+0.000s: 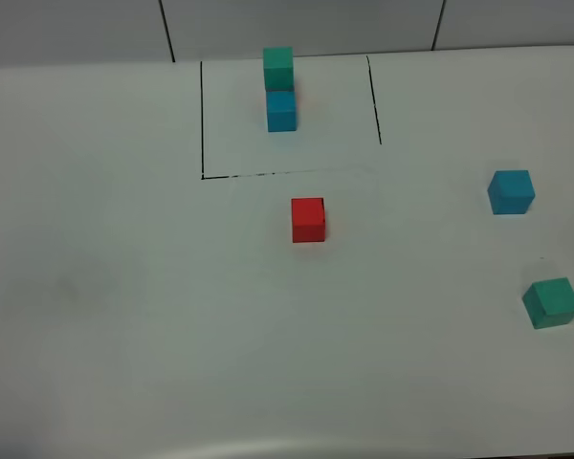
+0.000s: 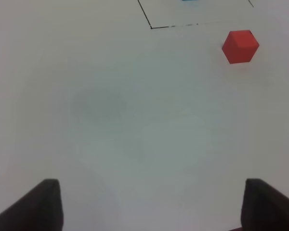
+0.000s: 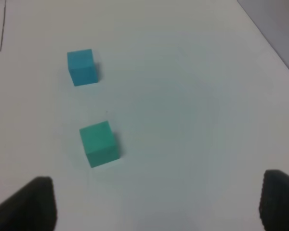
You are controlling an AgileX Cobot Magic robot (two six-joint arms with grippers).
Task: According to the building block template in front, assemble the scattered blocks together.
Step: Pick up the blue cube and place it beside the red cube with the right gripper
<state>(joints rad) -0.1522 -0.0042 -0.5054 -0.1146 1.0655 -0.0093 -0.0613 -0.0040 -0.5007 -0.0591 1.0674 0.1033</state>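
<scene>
Well, the left jaws and the right jaws are both open wide and hold nothing. The building block template (image 1: 279, 91) stands by the far edge of the tabletop (image 1: 124, 306), inside black lines (image 1: 202, 115). The red block (image 1: 308, 220) sits near the middle. The blue block (image 1: 510, 191) and green block (image 1: 552, 303) sit by the right edge. I think each grab should come straight down, line up with flat sides, and squeeze gently.

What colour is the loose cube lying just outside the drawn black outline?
Red. The cube shows best in the exterior high view.
</scene>
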